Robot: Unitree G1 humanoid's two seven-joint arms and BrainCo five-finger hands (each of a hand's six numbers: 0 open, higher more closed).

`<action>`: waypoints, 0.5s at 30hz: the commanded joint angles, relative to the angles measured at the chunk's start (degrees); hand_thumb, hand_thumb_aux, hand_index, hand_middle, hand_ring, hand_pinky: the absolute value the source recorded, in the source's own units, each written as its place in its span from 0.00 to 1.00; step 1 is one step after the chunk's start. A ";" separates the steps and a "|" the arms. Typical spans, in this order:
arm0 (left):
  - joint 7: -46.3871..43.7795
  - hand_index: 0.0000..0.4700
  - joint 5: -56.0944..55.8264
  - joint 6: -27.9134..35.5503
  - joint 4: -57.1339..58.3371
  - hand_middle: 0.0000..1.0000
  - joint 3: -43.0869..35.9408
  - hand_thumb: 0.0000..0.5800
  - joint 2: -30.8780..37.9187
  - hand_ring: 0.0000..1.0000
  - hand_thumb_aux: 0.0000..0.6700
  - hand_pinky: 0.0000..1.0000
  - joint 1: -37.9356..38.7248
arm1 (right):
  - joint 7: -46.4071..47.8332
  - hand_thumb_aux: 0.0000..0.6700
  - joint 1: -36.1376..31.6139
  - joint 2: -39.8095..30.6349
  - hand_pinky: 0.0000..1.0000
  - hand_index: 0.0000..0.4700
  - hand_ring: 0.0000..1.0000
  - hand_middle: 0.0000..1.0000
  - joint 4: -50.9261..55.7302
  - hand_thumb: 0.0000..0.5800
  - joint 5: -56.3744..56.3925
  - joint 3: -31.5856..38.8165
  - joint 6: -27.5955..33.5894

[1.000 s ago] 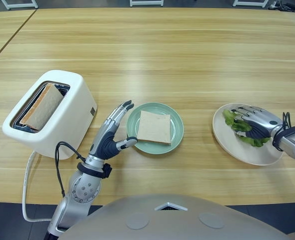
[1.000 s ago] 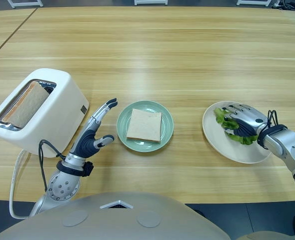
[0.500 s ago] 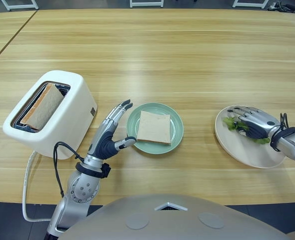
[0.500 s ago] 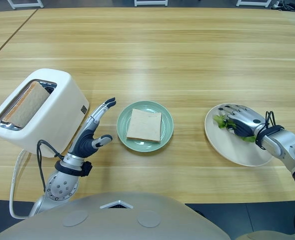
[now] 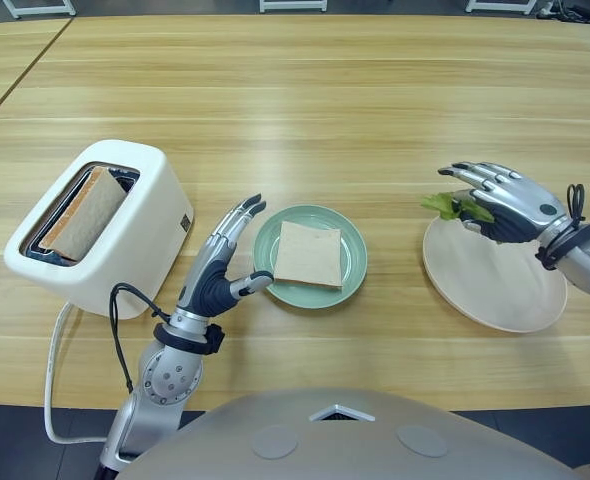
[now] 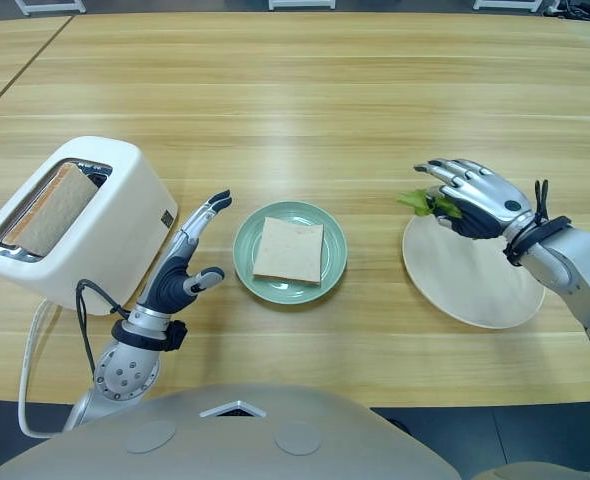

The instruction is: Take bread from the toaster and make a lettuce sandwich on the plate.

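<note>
One lettuce leaf [image 5: 453, 206] hangs pinched in the right hand [image 5: 510, 203], lifted off the cream plate [image 5: 495, 295] where it lay a second ago. It is ready to carry toward 9 o'clock, onto the bread slice [image 5: 308, 254] on the green plate [image 5: 354, 262]. The left hand [image 5: 220, 272], spread and empty, waits at that plate's 9 o'clock.

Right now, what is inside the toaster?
One slice of bread stands in the slot of the toaster, its top edge and one face showing. Its lower part is hidden by the toaster's wall.
</note>
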 commanded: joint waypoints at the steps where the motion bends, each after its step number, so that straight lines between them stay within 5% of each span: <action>1: 0.37 0.00 -0.42 -0.74 0.57 0.00 0.36 0.00 -0.76 0.00 0.00 0.00 -0.68 | 4.44 1.00 -6.72 5.01 0.00 1.00 0.00 0.00 -2.61 1.00 1.36 5.45 -2.19; 15: -0.34 0.00 -1.20 -2.53 1.56 0.00 0.53 0.00 -1.21 0.00 0.00 0.00 -1.70 | 7.42 1.00 -18.92 23.23 0.00 1.00 0.00 0.00 -3.21 1.00 -10.12 22.59 -8.46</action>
